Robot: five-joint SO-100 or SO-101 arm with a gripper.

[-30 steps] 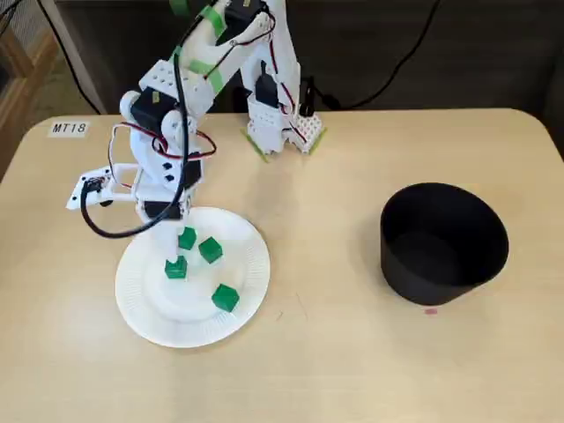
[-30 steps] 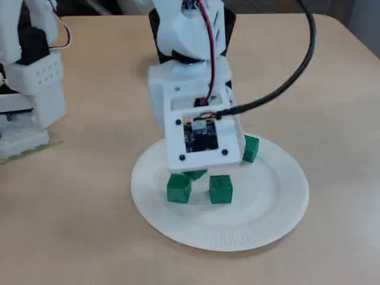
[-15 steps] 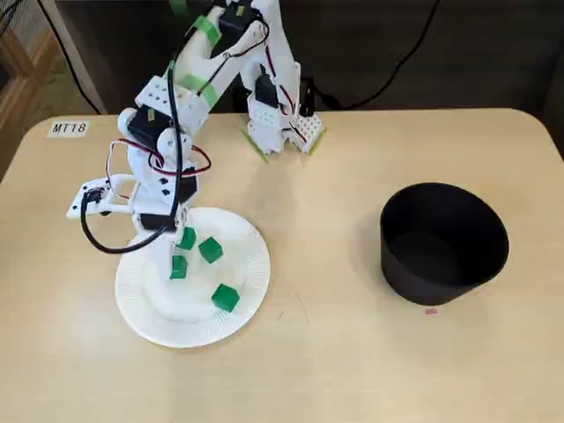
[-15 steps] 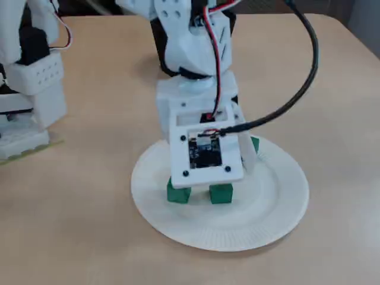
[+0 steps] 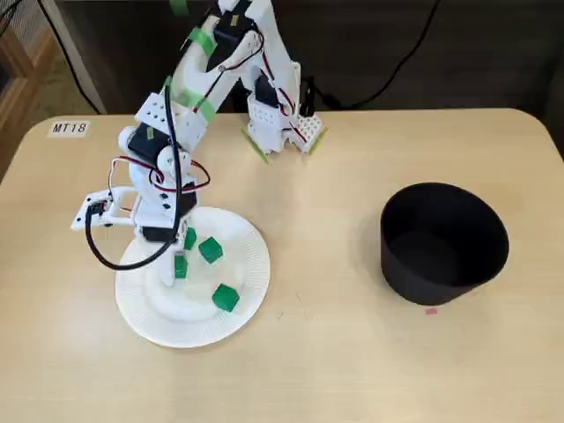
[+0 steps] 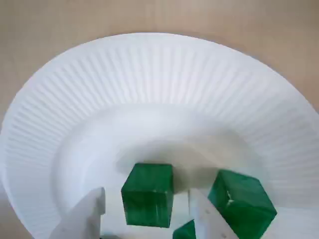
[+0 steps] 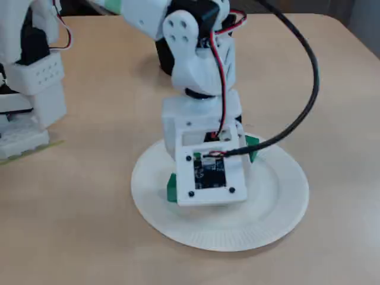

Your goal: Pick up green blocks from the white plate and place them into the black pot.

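Pale wood surface (image 5: 352,370) against a dark back wall, with the plate (image 5: 251,282) toward the left of a fixed view. The pot (image 5: 441,278) stands well apart on the right, mouth up, and nothing shows inside it. The arm (image 5: 189,97) reaches from its base at the back edge down over the plate.

Four green blocks (image 5: 226,297) lie on the plate. The gripper (image 6: 145,199) is low over it with its jaws apart. In the wrist view one block (image 6: 147,184) sits squarely between the two white fingers (image 6: 84,219). There is a gap on each side, narrower toward the finger on the right of that view, so the block is straddled, not pinched. Its faces look roughly square to the fingers, and being a cube it has no long axis to line up.

A neighbour (image 6: 241,201) lies just outside the right-hand finger, and a sliver of a third block shows at the bottom edge close by that finger. In another fixed view the camera board (image 7: 209,173) hides the fingertips, and only green edges peep out beside it.

My read is that the step in hand is closing on the straddled block, early in the task. The crowding on the right-hand side is the risk, since that finger could nudge or catch the neighbour. Once gripped, the block needs a clear lift before the carry across to the pot.
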